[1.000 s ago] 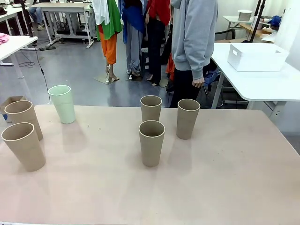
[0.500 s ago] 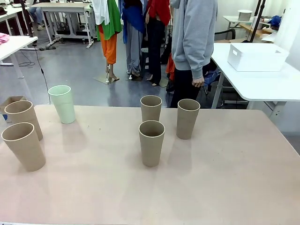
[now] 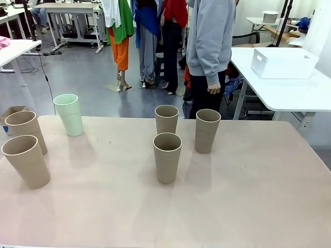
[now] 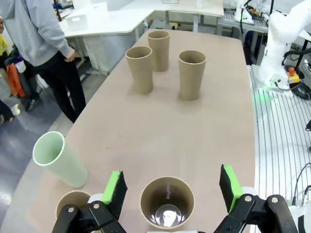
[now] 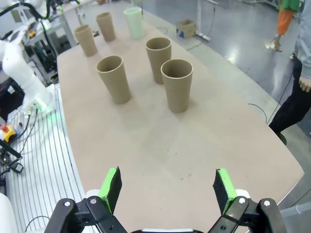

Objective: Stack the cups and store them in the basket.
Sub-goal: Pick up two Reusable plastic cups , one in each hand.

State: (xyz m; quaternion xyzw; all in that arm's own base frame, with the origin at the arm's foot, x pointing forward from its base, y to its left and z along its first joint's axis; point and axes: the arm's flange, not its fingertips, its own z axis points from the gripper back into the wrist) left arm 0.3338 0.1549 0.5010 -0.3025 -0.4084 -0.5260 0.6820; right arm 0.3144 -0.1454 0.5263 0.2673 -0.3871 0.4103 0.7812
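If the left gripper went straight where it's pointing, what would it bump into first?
Probably the brown cup right below it. The cup's open mouth sits in line with the left gripper, between its open jaws. How far below is hard to tell.

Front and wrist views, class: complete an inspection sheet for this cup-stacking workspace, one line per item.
Surface: beige table, no spills seen.
Job's things: five brown cups and one mint cup, upright, unstacked; white basket on the neighbouring table.
Clutter: cardboard box on the floor, left.
Grippers: left gripper open, aimed at a brown cup; right gripper open over bare table.
Cables: black cable on the floor.
Surroundings: person in grey hoodie at the far side.
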